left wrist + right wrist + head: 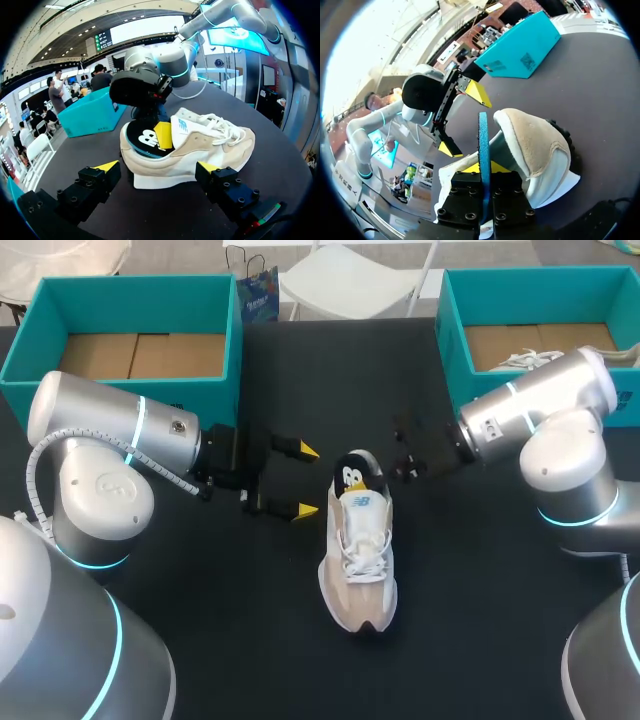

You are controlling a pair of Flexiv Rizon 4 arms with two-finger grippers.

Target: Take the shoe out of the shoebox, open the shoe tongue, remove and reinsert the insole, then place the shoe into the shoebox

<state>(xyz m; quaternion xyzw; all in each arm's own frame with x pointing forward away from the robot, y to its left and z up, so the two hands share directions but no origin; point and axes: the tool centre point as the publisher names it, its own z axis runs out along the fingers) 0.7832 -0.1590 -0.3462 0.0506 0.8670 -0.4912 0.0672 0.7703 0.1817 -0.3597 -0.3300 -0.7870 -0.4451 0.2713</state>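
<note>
The black tabletop (250,640) bears two teal boxes at its far corners, a left shoebox (130,290) and a right shoebox (455,330). Between them the beige-and-white laced shoe (360,560) stands on its sole, outside either box. My right pincer (485,167) pinches the black, blue-edged insole (483,140) upright at the heel; my left pincer (305,480) gapes wide just beside the shoe.

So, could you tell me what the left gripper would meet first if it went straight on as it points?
Most likely the shoe, near its heel end: it lies side-on just ahead of the open left gripper, with nothing visible between them.
</note>
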